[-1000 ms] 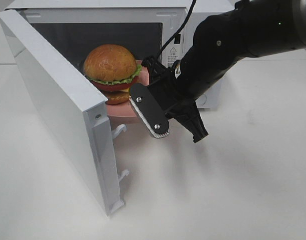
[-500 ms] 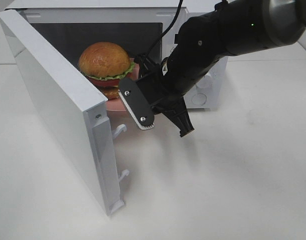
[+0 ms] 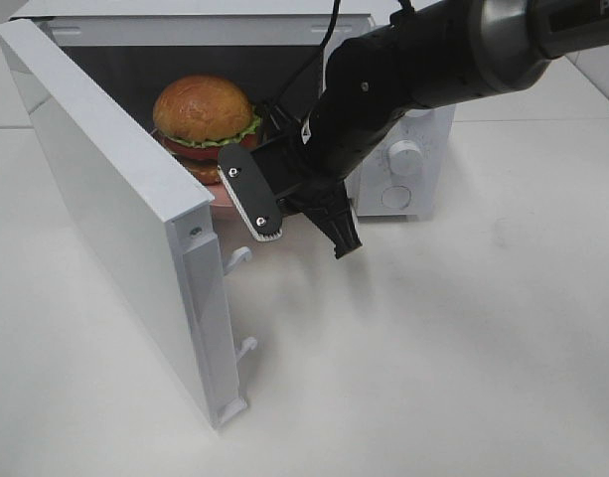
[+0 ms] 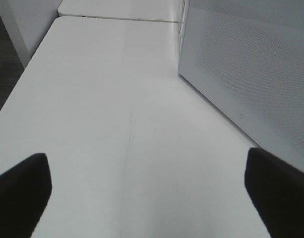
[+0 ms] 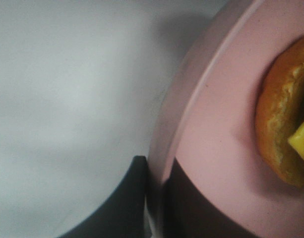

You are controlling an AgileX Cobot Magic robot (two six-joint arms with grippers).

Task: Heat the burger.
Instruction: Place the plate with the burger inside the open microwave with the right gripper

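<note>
Upper left of the high view: a fist-sized burger (image 3: 205, 114) with a glossy golden-brown domed bun, green lettuce frill and red tomato slice. Seated on a round pink plate (image 3: 225, 196), in the open mouth of a white box-shaped microwave oven (image 3: 403, 189). Oven's flat white door (image 3: 115, 199) swung wide, slanting down toward the lower left of the frame. Two round white knobs (image 3: 405, 157) on the panel at the oven's right.

From the upper right, a black arm reaching across the centre to the plate's near edge. In the right wrist view, black right gripper (image 5: 155, 188) clenched on the pink rim at the bottom centre, one finger on either side of it. Burger's lower bun and a corner of yellow cheese at the right edge of that frame.

In the left wrist view, black left gripper (image 4: 147, 198) released, fingers far apart in the two lower corners, grasping nothing, over a plain white table (image 4: 117, 99). Perforated side of the door at the upper right.
</note>
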